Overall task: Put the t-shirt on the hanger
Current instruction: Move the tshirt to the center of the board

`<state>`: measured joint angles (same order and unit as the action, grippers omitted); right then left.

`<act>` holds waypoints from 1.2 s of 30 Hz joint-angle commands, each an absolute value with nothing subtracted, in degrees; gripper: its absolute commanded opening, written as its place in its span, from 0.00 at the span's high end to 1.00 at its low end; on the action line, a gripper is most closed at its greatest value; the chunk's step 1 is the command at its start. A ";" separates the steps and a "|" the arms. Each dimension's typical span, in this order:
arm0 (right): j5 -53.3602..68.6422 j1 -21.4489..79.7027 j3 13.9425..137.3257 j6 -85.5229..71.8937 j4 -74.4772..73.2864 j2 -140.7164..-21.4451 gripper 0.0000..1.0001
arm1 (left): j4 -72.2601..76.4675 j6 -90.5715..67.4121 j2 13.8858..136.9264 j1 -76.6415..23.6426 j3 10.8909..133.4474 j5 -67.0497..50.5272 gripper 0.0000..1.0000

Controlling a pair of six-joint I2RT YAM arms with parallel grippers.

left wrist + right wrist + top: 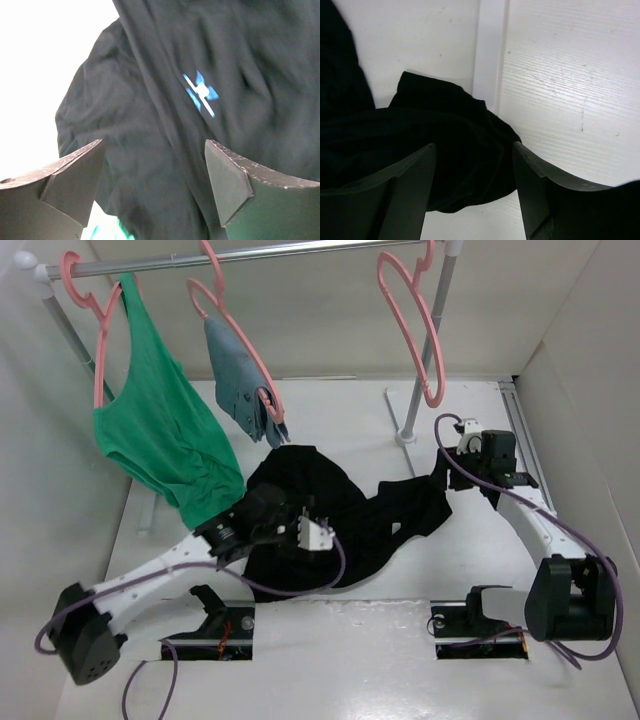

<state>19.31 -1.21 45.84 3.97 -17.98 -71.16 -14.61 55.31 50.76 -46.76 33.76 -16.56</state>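
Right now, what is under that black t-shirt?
The black t-shirt lies crumpled on the white table, which shows all around it. Whatever else lies beneath its folds is hidden.

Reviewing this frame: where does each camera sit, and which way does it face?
Top external: above and behind the bases, looking down at the table, t-shirt and empty hanger; left arm and right arm show.
Left wrist: on the left arm, facing the t-shirt's blue mark through the open left gripper.
Right wrist: on the right arm, facing a t-shirt edge through the open right gripper.
Shared: all three see the t-shirt.
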 commanded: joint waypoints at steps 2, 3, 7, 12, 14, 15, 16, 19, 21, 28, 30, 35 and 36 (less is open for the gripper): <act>18.19 -0.09 46.59 5.54 -19.95 -68.65 0.31 | -6.77 42.46 62.65 -46.67 39.80 -17.50 0.23; 18.19 -0.09 46.06 4.84 -19.95 -68.64 0.31 | -5.81 42.45 64.15 -46.67 39.81 -16.88 0.23; 19.24 -0.09 43.51 3.78 -19.95 -70.13 0.28 | -2.29 44.81 66.45 -46.67 38.06 -15.03 0.18; 17.84 0.44 40.00 1.85 -18.20 -73.29 0.27 | -3.07 49.82 68.64 -46.67 32.97 -16.96 0.15; 17.84 0.44 39.29 1.85 -16.27 -74.96 0.35 | -3.69 52.21 68.64 -46.67 31.65 -18.10 0.15; 19.23 0.44 39.29 1.85 -15.65 -75.75 0.42 | -4.30 52.21 68.64 -46.67 31.64 -18.80 0.16; 20.12 0.44 39.29 1.85 -14.43 -77.85 0.51 | -4.31 52.21 68.64 -46.67 31.64 -18.81 0.20; 26.44 2.01 41.04 3.34 -10.31 -81.03 0.90 | -4.31 54.49 68.64 -46.67 31.64 -19.42 0.46; 29.26 4.73 44.98 4.75 -8.44 -83.49 1.00 | -4.31 55.10 68.64 -46.67 31.64 -20.03 0.51; 31.82 17.39 67.04 10.99 -8.44 -94.55 1.00 | -2.90 51.86 67.59 -46.67 30.41 -21.09 0.48; 34.45 19.50 73.96 11.60 -8.44 -99.90 1.00 | -2.37 51.15 67.06 -46.67 29.89 -21.09 0.46; 36.39 21.62 85.15 11.78 -8.96 -110.46 0.96 | -1.85 50.63 65.83 -46.67 29.36 -21.09 0.45; 36.39 21.62 86.82 11.78 -9.83 -112.04 0.85 | -1.85 50.63 65.31 -46.67 29.36 -21.09 0.45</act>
